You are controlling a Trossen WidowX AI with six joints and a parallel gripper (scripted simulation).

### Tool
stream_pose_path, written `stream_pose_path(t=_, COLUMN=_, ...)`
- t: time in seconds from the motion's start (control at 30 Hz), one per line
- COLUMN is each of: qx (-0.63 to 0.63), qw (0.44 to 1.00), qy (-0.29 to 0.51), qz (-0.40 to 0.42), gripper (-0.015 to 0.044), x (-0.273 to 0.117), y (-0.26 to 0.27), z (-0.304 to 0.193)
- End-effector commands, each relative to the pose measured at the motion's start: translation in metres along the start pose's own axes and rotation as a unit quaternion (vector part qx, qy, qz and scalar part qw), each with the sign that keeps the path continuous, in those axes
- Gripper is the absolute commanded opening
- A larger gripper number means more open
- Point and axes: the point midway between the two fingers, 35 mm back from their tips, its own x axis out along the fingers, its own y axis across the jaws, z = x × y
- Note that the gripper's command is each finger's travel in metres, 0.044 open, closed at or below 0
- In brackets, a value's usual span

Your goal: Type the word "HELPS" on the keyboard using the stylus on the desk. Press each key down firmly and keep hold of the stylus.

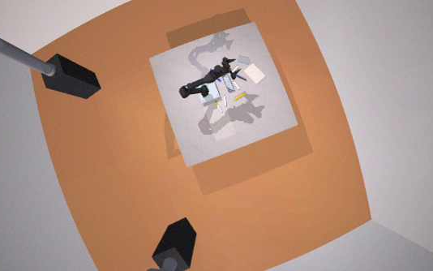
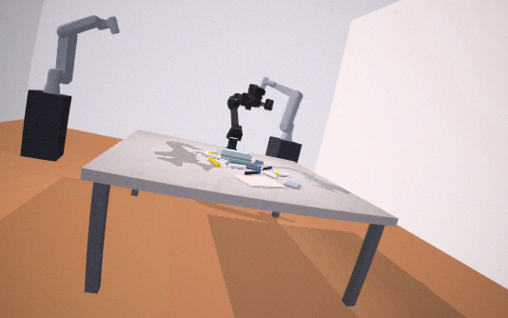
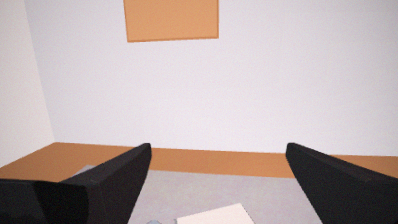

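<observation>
See the keyboard (image 1: 229,83) (image 2: 244,164) flat on the surface (image 1: 260,113) (image 2: 115,159) (image 3: 272,197), between a pale box (image 1: 210,93) (image 2: 235,153) and a cream pad (image 1: 255,74) (image 2: 259,181) (image 3: 215,215). Cannot tell which nearby pen is the stylus. Find a thick yellow stick (image 1: 240,96) (image 2: 214,162) near the keyboard, and a small grey-blue block (image 1: 244,59) (image 2: 292,185) beside the pad. Above, notice the end effector (image 1: 237,65) (image 2: 266,97) (image 3: 218,149) spread wide, holding nothing.

Crossed shadows, soft grain, perhaps slight edge bowing

a gray table (image 1: 244,134) (image 2: 115,162) (image 3: 200,187) carries a cream rectangle (image 1: 255,74) (image 2: 259,181) (image 3: 217,216), a small blue-gray slab (image 1: 244,59) (image 2: 292,185) near it, and a yellow stick (image 1: 240,96) (image 2: 214,162) well apart from the slab.
</observation>
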Motion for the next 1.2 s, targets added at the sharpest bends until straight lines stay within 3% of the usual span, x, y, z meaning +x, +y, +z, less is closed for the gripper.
stream_pose_path(t=0.0, qx=0.001, qw=1.000, qy=0.006, qz=0.001, gripper=0.0414, x=0.001, y=0.000, z=-0.002)
stream_pose_path(t=0.27, qx=0.040, qw=0.961, qy=0.272, qz=0.019, gripper=0.0204, x=0.036, y=0.024, z=-0.117)
stream_pose_path(t=0.53, qx=0.050, qw=0.829, qy=0.557, qz=0.000, gripper=0.0000, x=0.010, y=0.049, z=-0.237)
stream_pose_path(t=0.73, qx=0.032, qw=0.698, qy=0.715, qz=-0.036, gripper=0.0000, x=-0.033, y=0.058, z=-0.293)
stream_pose_path(t=1.17, qx=0.030, qw=0.693, qy=0.719, qz=-0.038, gripper=0.0000, x=-0.035, y=0.040, z=-0.294)
